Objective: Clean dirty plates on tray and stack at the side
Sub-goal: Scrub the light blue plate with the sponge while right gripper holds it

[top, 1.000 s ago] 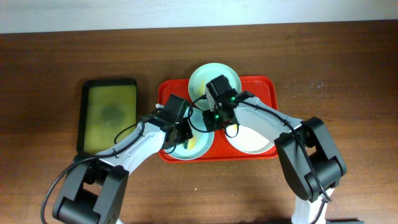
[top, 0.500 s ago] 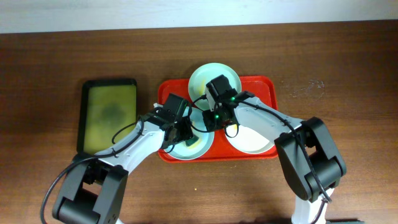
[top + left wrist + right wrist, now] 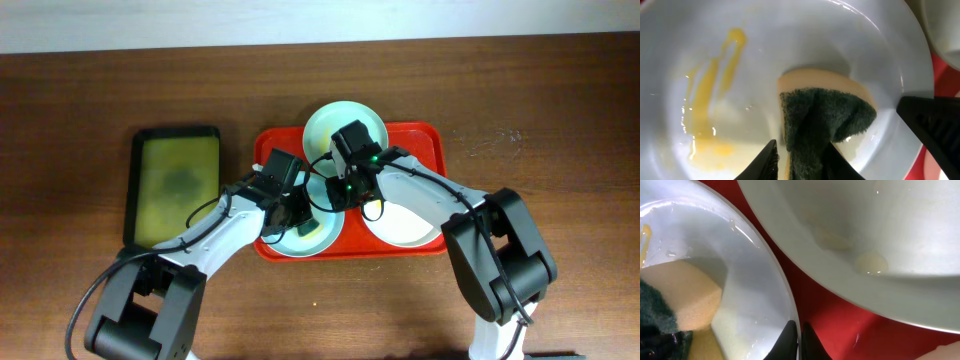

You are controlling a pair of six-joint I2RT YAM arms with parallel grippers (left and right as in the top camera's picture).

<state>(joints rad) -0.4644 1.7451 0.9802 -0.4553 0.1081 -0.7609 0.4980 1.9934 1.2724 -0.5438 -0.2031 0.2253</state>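
On the red tray (image 3: 430, 140) lie three plates: mint green (image 3: 322, 125) at the back, white (image 3: 410, 225) at the right, pale blue-white (image 3: 312, 240) at the front left. In the left wrist view the blue-white plate (image 3: 790, 40) carries a yellow smear (image 3: 710, 100). My left gripper (image 3: 802, 161) is closing on a green-and-yellow sponge (image 3: 825, 115) that rests in this plate. My right gripper (image 3: 798, 336) is shut on the same plate's rim (image 3: 782, 295), with red tray (image 3: 840, 315) beside it. Overhead, both grippers (image 3: 295, 220) (image 3: 340, 195) meet over that plate.
A black-rimmed olive-green tray (image 3: 178, 185) sits on the brown table left of the red tray. In the right wrist view another pale plate (image 3: 865, 225) with faint smears lies close beyond the held rim.
My left gripper's jaws briefly spread and are now closing on the sponge. Both arms stay almost where they were over the blue-white plate.
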